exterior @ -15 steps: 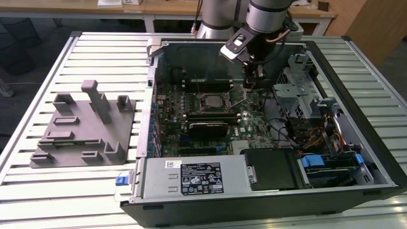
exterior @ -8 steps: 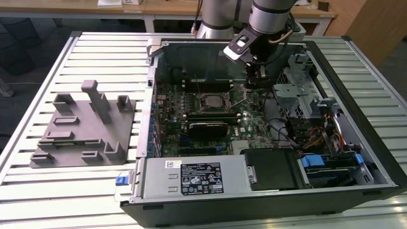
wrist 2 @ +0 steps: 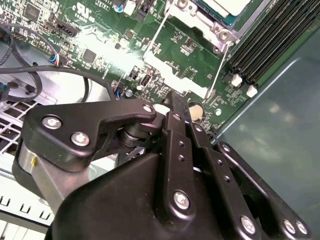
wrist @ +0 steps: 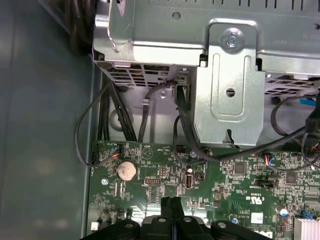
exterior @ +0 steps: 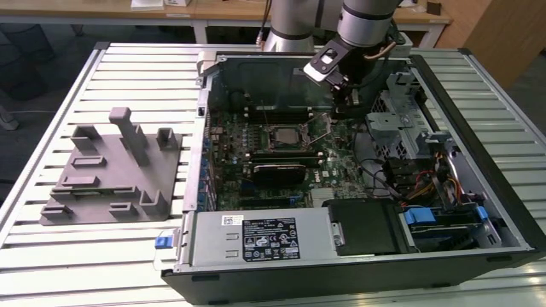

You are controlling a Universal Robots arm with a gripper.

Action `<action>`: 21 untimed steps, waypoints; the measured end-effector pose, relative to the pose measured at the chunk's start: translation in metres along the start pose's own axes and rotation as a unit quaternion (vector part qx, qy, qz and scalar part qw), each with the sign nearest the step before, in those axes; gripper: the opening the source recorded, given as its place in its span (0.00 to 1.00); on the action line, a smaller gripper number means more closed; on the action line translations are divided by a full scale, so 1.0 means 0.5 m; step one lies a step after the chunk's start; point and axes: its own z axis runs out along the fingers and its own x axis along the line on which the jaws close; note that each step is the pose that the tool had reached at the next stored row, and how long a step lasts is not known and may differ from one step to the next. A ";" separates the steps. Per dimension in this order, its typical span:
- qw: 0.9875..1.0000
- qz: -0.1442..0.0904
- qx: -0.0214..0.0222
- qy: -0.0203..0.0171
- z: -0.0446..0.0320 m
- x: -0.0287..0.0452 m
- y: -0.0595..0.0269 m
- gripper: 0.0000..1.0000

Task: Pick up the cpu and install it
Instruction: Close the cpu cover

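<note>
Obs: gripper (wrist: 172,204) clenched, empty, low over motherboard (wrist: 240,200), at 2 o'clock of cpu (exterior: 286,134) in exterior view. cpu lies in socket (wrist 2: 197,20). Judged step: latching, which calls for a square push on lever (wrist 2: 219,65)

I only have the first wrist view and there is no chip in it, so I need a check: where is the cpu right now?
Observer: In the exterior view the cpu lies flat in the socket in the middle of the motherboard, pale top up.
Operator: Where is my gripper relative to it?
Observer: The gripper is low over the motherboard, to the exterior view's right of the cpu and apart from it.
Operator: Is the socket's frame shut over the chip?
Observer: No. In the second wrist view the metal frame is swung open and lies between the cpu and the shut fingers.
</note>
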 end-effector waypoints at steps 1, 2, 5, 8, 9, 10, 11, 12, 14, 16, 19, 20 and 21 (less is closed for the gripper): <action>1.000 0.000 0.000 0.000 0.001 0.000 0.001 0.11; 1.000 0.000 0.001 0.000 0.003 0.000 0.002 0.11; 1.000 -0.001 0.001 0.000 0.013 0.000 0.001 0.11; 1.000 -0.002 0.002 0.001 0.020 0.000 0.001 0.11; 1.000 -0.002 0.002 0.002 0.020 0.000 -0.001 0.11; 1.000 -0.002 0.002 0.002 0.020 0.000 -0.003 0.11; 1.000 -0.003 0.002 0.003 0.020 0.000 -0.008 0.11; 1.000 -0.003 0.002 0.003 0.019 -0.001 -0.013 0.11; 1.000 -0.002 0.002 0.004 0.020 0.000 -0.025 0.11; 1.000 -0.002 0.002 0.004 0.020 0.001 -0.036 0.11; 1.000 -0.002 0.002 0.004 0.019 0.001 -0.046 0.11; 1.000 -0.002 0.002 0.004 0.019 0.001 -0.047 0.11; 1.000 -0.002 0.002 0.004 0.019 0.001 -0.047 0.11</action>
